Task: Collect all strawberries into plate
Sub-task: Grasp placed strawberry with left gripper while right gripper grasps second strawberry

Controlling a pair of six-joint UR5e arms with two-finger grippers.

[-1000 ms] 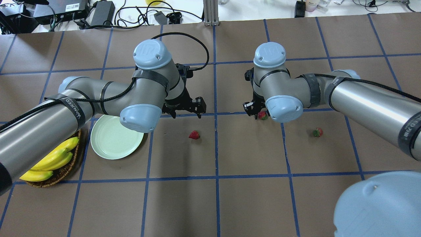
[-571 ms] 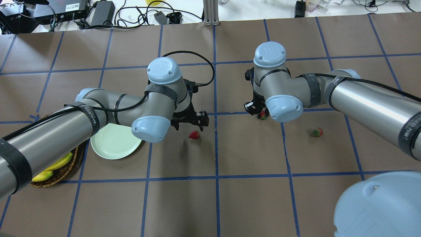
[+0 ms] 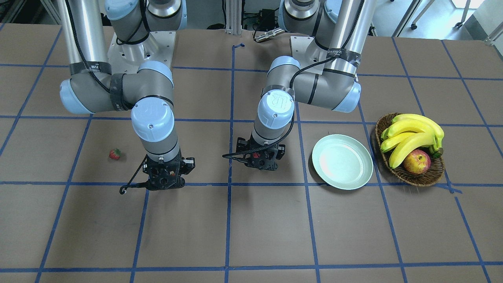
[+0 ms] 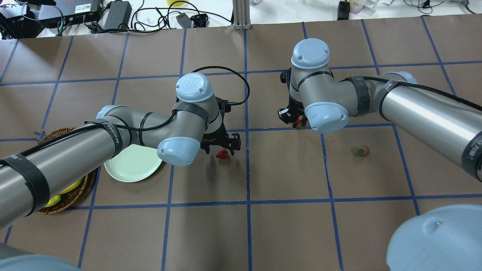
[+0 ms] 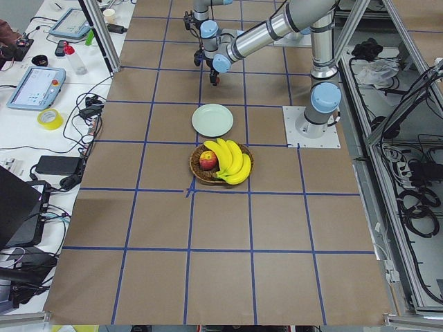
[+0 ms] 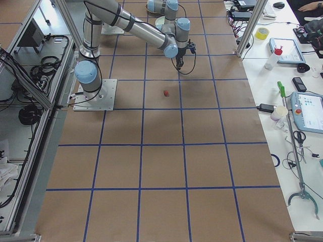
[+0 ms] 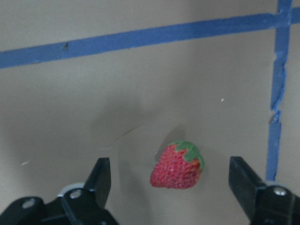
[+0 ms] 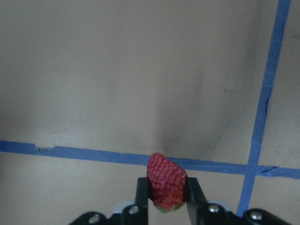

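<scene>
My left gripper is open and low over the table, its fingers on either side of a strawberry that lies between them in the left wrist view. My right gripper is shut on a second strawberry and holds it just above the table. A third strawberry lies alone on the table to the right and shows in the front view. The pale green plate sits empty left of the left gripper, partly under my left arm.
A wicker basket with bananas and an apple stands beside the plate. Cables and electronics lie beyond the table's far edge. Blue tape lines grid the brown table.
My left arm has come down until its open gripper straddles the middle strawberry. My right gripper has shifted slightly away with its strawberry now held.
</scene>
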